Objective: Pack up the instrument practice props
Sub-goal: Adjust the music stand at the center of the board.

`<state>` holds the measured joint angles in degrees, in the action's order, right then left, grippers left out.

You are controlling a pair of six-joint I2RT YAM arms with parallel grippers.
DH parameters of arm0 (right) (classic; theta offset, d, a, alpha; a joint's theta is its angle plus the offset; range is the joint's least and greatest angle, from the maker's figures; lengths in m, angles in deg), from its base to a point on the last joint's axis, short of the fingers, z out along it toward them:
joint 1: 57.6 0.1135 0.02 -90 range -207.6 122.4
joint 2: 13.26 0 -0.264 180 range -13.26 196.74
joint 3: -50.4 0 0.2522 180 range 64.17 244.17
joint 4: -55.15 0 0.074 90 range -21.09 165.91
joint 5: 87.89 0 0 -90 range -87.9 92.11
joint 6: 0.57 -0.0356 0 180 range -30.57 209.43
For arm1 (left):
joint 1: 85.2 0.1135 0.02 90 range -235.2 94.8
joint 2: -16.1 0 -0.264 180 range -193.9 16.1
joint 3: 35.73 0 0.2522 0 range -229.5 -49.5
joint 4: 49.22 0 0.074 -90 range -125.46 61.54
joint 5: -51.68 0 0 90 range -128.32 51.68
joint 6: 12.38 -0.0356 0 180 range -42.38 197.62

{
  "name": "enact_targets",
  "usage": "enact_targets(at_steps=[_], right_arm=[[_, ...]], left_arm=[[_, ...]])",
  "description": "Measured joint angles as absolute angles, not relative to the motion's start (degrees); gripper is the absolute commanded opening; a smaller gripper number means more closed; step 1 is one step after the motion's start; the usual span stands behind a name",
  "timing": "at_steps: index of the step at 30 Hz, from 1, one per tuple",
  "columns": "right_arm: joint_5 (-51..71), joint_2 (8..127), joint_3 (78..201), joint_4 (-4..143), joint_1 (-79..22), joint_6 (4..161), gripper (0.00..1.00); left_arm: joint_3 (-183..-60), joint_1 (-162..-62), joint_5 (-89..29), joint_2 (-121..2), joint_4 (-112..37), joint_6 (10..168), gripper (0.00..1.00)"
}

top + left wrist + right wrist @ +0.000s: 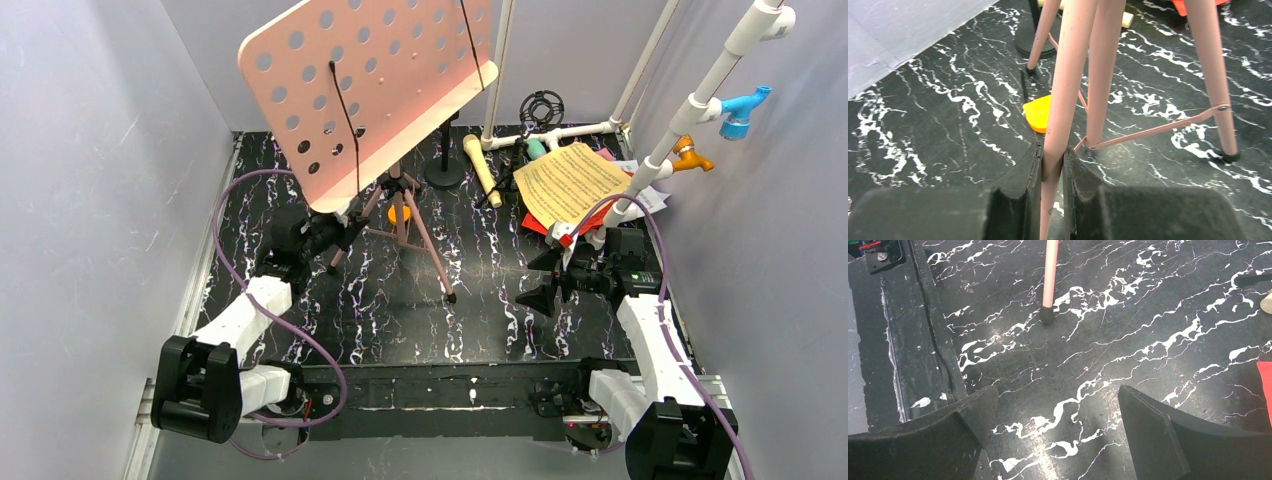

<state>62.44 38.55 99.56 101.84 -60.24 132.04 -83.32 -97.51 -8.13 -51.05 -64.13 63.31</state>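
Note:
The pink perforated music board [370, 85] stands on its pink tripod legs [420, 235] at the table's middle back. My left gripper [345, 232] is shut on the near-left tripod leg [1073, 75], which runs up between the jaws in the left wrist view, where the gripper [1053, 165] is low in the frame. My right gripper [540, 280] is open and empty above the table; the right wrist view shows it [1058, 405] with a tripod leg foot [1047, 315] ahead. The yellow music sheet [572, 183] lies over a red sheet [540, 222] at the right. The beige microphone [480, 168] and teal microphone [537, 148] lie behind.
The white pipe frame [690, 110] with blue fitting [742, 108] and orange fitting [692, 155] stands along the right and back. A black round stand base [445, 172] and black ring mount [542, 107] are at the back. A yellow-orange piece [1038, 112] lies under the tripod.

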Motion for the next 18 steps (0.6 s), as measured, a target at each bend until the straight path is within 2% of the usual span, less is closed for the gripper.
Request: enact_targets(at_steps=[18], right_arm=[[62.62,38.42,99.56,101.84,-60.22,132.1,1.0]], left_arm=[[-81.42,-103.46,-8.3,-47.51,-63.75,75.18,0.0]])
